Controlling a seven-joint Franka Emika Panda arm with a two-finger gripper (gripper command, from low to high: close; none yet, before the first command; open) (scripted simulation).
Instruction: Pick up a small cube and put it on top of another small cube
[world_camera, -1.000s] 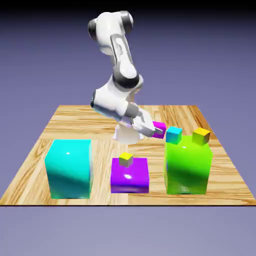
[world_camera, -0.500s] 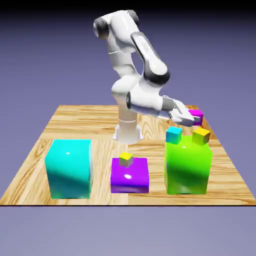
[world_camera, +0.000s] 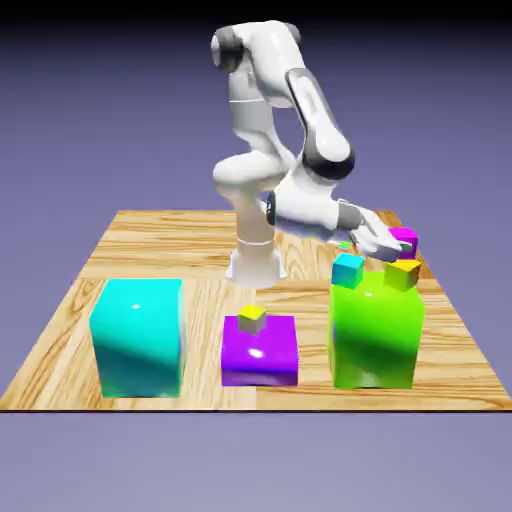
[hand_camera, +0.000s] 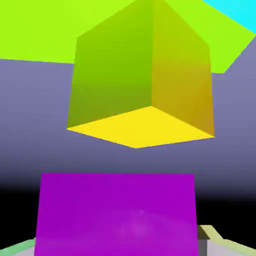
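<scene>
Magenta cube (world_camera: 404, 238), yellow-orange cube (world_camera: 403, 272)

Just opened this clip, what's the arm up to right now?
The white arm's end effector is shut on the tiny magenta cube and holds it in the air just above the yellow-orange cube, which sits on the big green block beside a small cyan cube. The magenta cube is not yet set down on it.

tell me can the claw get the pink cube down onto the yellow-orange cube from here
Probably yes. The claw, shut on the pink cube, hangs just above the yellow-orange cube on the green block. Nothing lies between them; the cyan cube sits off to the side.
</scene>
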